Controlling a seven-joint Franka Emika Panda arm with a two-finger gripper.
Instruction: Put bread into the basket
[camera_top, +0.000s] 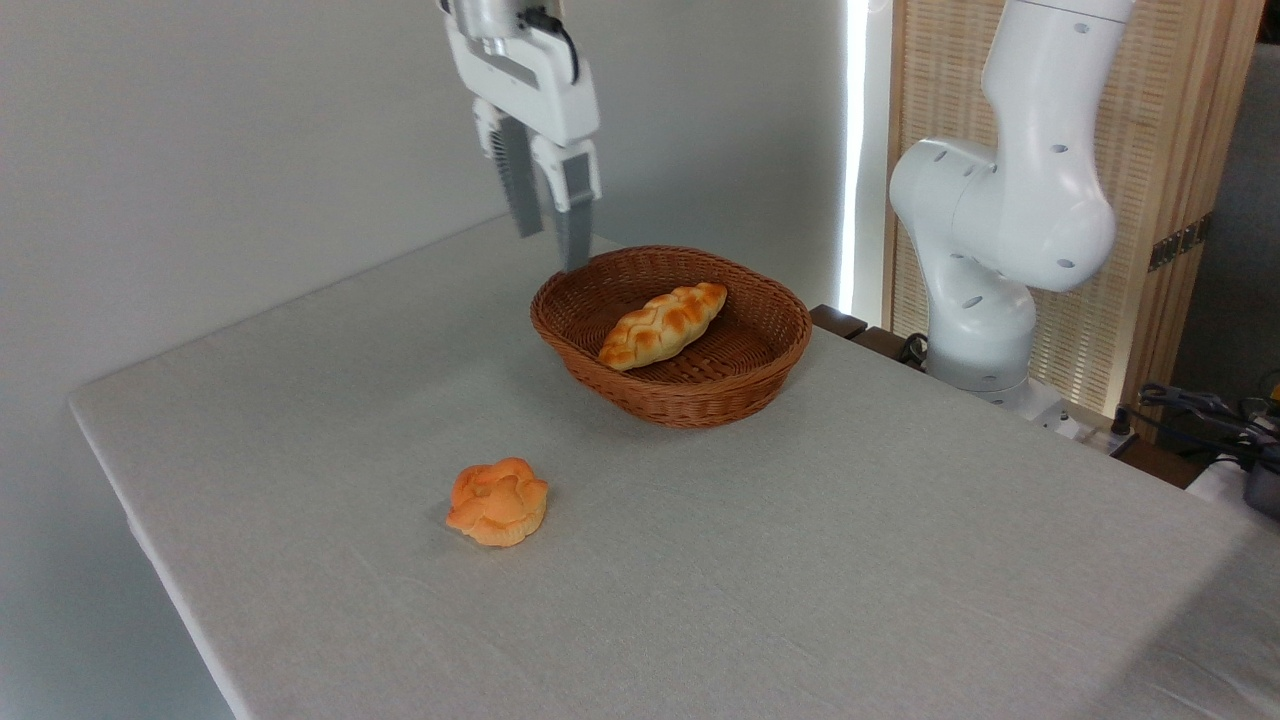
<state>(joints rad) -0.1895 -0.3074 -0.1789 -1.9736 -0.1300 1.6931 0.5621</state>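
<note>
Camera view: the gripper (550, 250) hangs empty with its fingers parted, up above the table (800, 560). Below and to its right, the bread (663, 325) lies inside the basket (700, 400); the orange bun (498, 501) sits well below it, near the front.

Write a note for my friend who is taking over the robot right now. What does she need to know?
Gripper: open, empty, hanging in the air above the left-back edge of the basket, touching nothing.
Bread: the braided loaf lies inside the basket, resting on its woven floor.
Also on the table: a small round orange bun, out in front of the basket; still to be put in the basket.
Done: the loaf is in the basket and let go.
Left: pick up the orange bun and put it in the basket.
</note>
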